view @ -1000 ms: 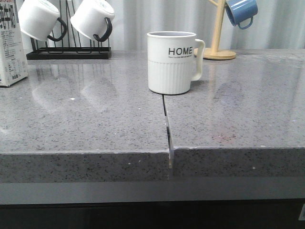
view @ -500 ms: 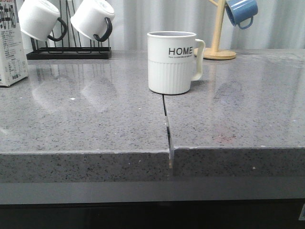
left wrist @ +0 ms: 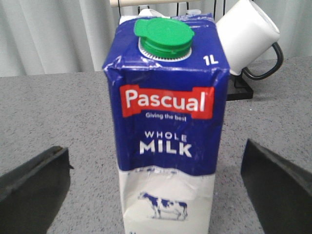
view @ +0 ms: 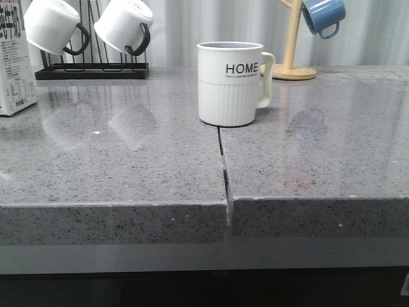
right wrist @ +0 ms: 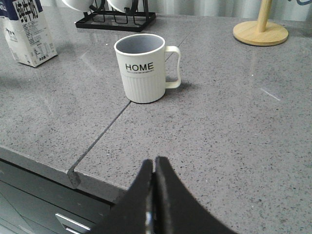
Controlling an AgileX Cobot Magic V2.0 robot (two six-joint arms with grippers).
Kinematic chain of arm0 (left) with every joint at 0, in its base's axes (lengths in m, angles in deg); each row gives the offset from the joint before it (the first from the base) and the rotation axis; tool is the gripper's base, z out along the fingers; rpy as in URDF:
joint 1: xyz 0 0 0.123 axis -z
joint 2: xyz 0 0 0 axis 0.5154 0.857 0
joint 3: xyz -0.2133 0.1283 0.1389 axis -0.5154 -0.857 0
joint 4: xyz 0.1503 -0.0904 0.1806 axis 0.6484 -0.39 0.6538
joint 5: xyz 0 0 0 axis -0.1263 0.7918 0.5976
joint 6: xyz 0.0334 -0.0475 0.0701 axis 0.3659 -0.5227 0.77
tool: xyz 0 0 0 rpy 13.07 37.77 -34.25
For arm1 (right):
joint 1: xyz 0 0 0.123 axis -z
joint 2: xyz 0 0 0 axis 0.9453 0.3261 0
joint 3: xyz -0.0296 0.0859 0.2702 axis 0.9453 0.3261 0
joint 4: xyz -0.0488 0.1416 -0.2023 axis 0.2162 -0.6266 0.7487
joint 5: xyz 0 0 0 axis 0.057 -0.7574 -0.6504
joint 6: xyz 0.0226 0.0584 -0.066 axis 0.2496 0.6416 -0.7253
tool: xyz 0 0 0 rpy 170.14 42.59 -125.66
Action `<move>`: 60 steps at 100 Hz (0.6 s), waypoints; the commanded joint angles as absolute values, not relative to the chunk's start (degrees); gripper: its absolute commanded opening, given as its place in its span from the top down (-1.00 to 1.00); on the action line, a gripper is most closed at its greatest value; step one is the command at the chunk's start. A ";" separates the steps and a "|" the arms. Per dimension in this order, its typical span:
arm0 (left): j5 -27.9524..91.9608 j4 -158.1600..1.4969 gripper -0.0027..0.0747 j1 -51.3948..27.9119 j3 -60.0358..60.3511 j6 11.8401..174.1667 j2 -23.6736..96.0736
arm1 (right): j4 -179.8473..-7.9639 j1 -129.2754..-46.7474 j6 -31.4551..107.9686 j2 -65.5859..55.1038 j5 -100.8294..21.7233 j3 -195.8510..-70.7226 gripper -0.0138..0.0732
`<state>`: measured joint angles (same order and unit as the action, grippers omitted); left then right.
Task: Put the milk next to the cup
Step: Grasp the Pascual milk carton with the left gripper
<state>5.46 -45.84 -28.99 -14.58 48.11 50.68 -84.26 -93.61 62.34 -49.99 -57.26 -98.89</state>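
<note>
The milk (left wrist: 168, 126) is a tall white carton with a blue top band and a green cap. It stands upright at the far left of the grey counter (view: 16, 64) and also shows in the right wrist view (right wrist: 29, 34). My left gripper (left wrist: 155, 146) is open, with one black finger on each side of the carton and clear gaps to it. The cup (view: 230, 83), a white "HOME" mug with its handle to the right, stands mid-counter (right wrist: 144, 68). My right gripper (right wrist: 154, 160) is shut and empty, over the counter's front edge near the cup.
A black rack (view: 92, 71) holding white cups with black handles (view: 121, 25) stands at the back left, just behind the milk (left wrist: 248, 39). A wooden stand (view: 291, 45) with a blue mug (view: 323, 16) is at the back right. A seam (view: 222, 160) runs from the cup to the counter's front edge.
</note>
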 commanded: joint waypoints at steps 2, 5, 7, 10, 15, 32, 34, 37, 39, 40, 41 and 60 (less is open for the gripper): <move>-0.03 -46.52 -0.80 -28.86 -10.65 47.50 52.04 | -83.92 -93.64 62.34 -49.54 -52.96 -100.26 0.77; -0.53 -46.52 -0.80 -28.86 -9.89 47.38 53.00 | -83.92 -93.64 62.34 -49.54 -52.96 -100.26 0.77; -0.99 -46.52 -0.80 -28.86 -9.46 47.38 53.53 | -83.92 -93.64 62.34 -49.54 -52.96 -100.26 0.77; -1.43 -46.52 -0.80 -28.86 -8.91 47.08 54.23 | -83.92 -93.64 62.34 -49.54 -52.96 -100.26 0.77; -2.27 -46.52 -0.80 -28.86 -8.00 46.96 55.38 | -83.92 -93.64 62.34 -49.54 -52.96 -100.26 0.77; -3.24 -46.52 -0.80 -28.86 -4.74 46.03 59.05 | -83.92 -93.64 62.34 -49.54 -52.96 -100.26 0.77; -3.55 -46.52 -0.80 -28.86 -4.43 46.03 59.58 | -83.92 -93.64 62.34 -49.54 -52.96 -100.26 0.77; -4.04 -46.52 -0.80 -28.86 -4.04 46.03 60.18 | -83.92 -93.64 62.34 -49.54 -52.96 -100.26 0.77; -4.59 -46.52 -0.80 -28.86 -3.85 46.03 60.72 | -83.92 -93.64 62.34 -49.54 -52.96 -100.26 0.77; -4.98 -46.52 -0.80 -28.86 -3.73 45.93 61.00 | -83.92 -93.64 62.34 -49.54 -52.96 -100.26 0.77; -5.18 -46.52 -0.80 -28.86 -3.55 45.95 61.13 | -83.92 -93.64 62.34 -49.54 -52.96 -100.26 0.77; -9.36 -46.76 -0.68 -28.86 -3.17 41.23 63.82 | -83.92 -93.64 62.34 -49.54 -52.96 -100.26 0.77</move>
<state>-3.02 -45.84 -28.99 -5.26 44.39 64.98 -84.26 -93.61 62.34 -49.99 -57.26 -98.89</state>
